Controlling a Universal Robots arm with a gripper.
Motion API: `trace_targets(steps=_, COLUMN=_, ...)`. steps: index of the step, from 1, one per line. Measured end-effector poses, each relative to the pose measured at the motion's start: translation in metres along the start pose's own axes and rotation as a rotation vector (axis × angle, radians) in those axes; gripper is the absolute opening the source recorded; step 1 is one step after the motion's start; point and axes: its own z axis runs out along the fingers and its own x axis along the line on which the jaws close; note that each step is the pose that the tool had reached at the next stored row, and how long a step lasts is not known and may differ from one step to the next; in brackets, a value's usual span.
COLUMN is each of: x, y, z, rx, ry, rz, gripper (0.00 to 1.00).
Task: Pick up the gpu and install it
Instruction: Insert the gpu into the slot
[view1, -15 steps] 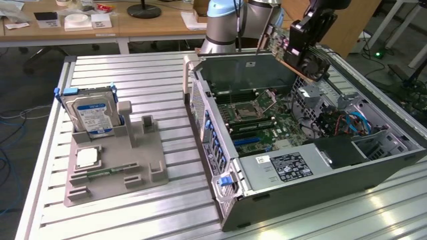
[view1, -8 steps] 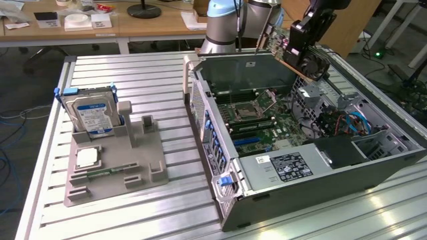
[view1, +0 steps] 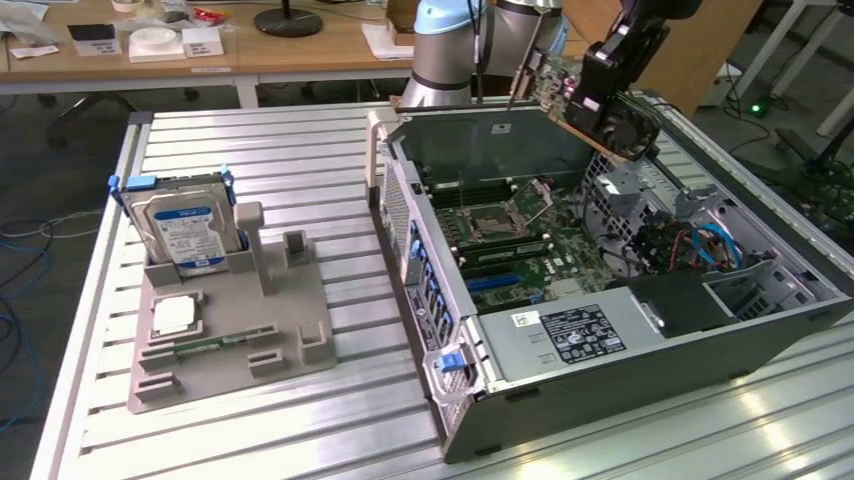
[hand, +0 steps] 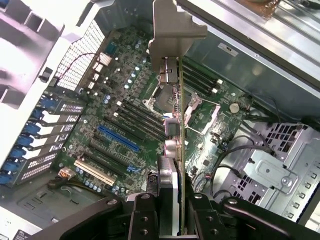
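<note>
Fingers (hand: 144, 214) are clamped on the gpu (view1: 607, 110), held up at 1 o'clock over the open case (view1: 667, 370), not yet plugged into the green board (hand: 95, 125).

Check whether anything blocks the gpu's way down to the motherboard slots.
Nothing visible does. The gripper holds the gpu above the open case; the blue slot on the motherboard lies bare, with cables off to the side.

A blue-labelled hard drive (view1: 180, 228) stands upright in a grey holder (view1: 227, 385) on the slatted tabletop (view1: 267, 150). Beside it lies an open computer case (view1: 641, 390), motherboard (view1: 514, 250) exposed.
</note>
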Motion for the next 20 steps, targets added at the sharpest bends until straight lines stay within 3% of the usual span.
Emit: trace_targets(steps=20, x=0.0000, y=0.0000, z=0.0000, rx=-0.0039, ry=0.0123, rz=-0.216, gripper=0.28)
